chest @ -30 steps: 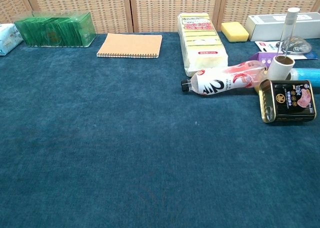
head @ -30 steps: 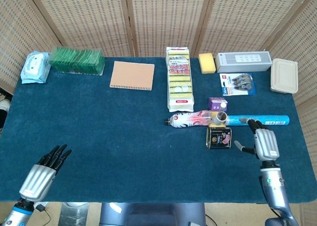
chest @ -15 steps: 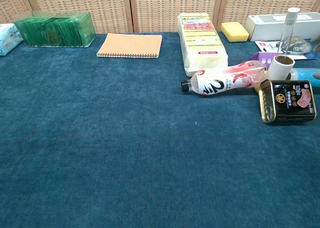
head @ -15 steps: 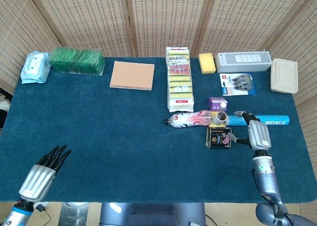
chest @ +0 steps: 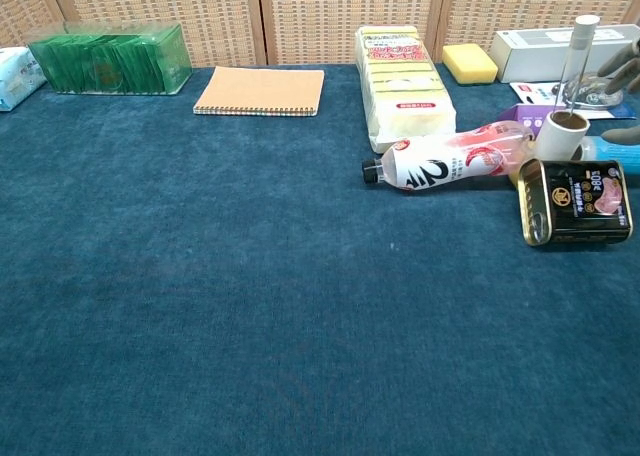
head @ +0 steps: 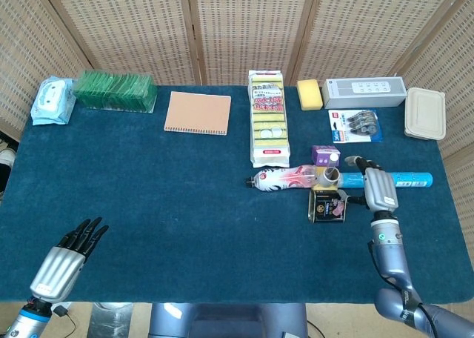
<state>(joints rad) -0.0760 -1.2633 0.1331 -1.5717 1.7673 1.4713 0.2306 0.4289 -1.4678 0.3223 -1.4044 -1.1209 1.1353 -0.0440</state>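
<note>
We take the black can (head: 327,205) as our landmark; it lies on its side on the blue table cloth (head: 185,204). Our right hand (head: 375,188) hangs just to the right of the can, over the blue tube (head: 406,179), and its fingers (head: 361,162) are spread apart and hold nothing. In the chest view only some fingertips (chest: 625,74) show at the right edge. Just behind the can stands the white roll (head: 329,176), and the pink bottle (head: 280,179) lies to the left behind it, cap pointing left. The purple box (head: 324,155) is further behind. Our left hand (head: 65,258) rests far to the left of the can, near the front edge of the table, with fingers stretched out, close together and holding nothing
</note>
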